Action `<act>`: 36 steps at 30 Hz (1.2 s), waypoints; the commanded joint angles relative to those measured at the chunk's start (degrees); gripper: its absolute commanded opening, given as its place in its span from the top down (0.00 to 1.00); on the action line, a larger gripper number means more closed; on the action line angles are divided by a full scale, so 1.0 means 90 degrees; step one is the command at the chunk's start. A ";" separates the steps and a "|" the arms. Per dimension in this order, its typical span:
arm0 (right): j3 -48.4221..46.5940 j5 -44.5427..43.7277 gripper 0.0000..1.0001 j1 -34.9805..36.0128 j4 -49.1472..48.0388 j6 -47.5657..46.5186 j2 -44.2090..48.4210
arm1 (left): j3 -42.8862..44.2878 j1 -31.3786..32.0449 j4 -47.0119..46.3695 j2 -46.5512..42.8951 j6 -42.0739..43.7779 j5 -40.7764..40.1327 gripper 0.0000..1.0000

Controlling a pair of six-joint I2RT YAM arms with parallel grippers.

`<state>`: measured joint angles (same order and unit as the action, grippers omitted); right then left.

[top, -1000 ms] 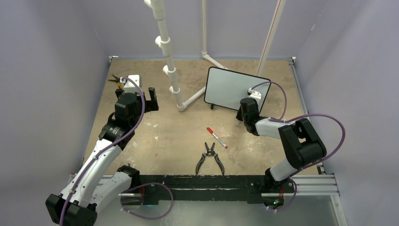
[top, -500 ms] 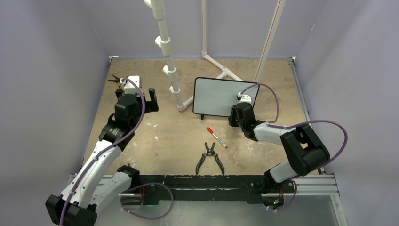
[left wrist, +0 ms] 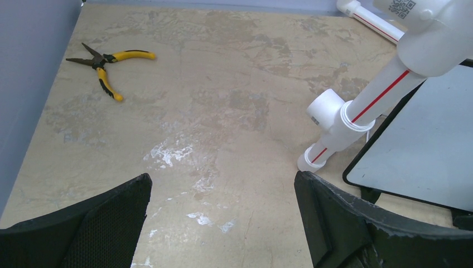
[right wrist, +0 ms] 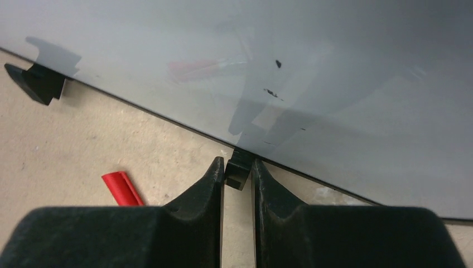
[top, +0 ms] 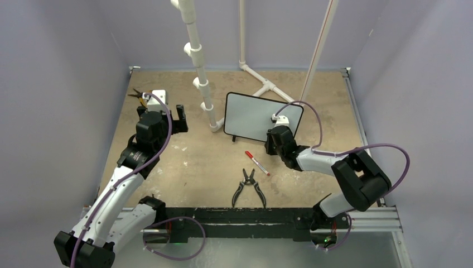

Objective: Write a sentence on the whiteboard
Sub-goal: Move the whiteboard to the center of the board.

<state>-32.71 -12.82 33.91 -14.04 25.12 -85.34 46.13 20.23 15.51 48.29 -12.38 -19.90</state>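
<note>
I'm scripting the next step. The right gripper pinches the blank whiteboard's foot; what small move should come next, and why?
Probably open the right gripper and release the foot. The whiteboard stands upright and blank, and the marker lies unheld on the table close to this arm, so it seems best placed to fetch it.

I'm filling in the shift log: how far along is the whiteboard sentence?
Done: nothing yet; the whiteboard shows no words. In hand: the right end effector is shut on a foot at the board's lower edge. Left: the marker lies unheld on the table, the left end effector is open and empty, and all the writing is to do.
</note>
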 commanded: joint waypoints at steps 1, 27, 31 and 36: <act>-0.0092 0.0781 1.00 0.0401 -0.0450 -0.0226 0.0232 | -0.0023 -0.0046 -0.0227 -0.0126 0.0114 0.0035 0.02; 0.0197 0.0534 1.00 0.1067 0.0269 -0.0121 0.0936 | -0.0134 -0.0044 -0.0424 -0.0168 0.0060 0.0805 0.02; 0.0276 0.0571 1.00 0.1276 0.0367 0.0048 0.0957 | -0.0152 -0.0043 -0.0436 -0.0180 0.0049 0.0853 0.02; 0.0186 0.0384 1.00 0.1368 0.0349 -0.0006 0.0907 | -0.0154 -0.0041 -0.0470 -0.0171 0.0033 0.0996 0.02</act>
<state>-30.28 -9.89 45.39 -8.88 24.86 -78.24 45.10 20.21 14.22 47.31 -12.40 -12.62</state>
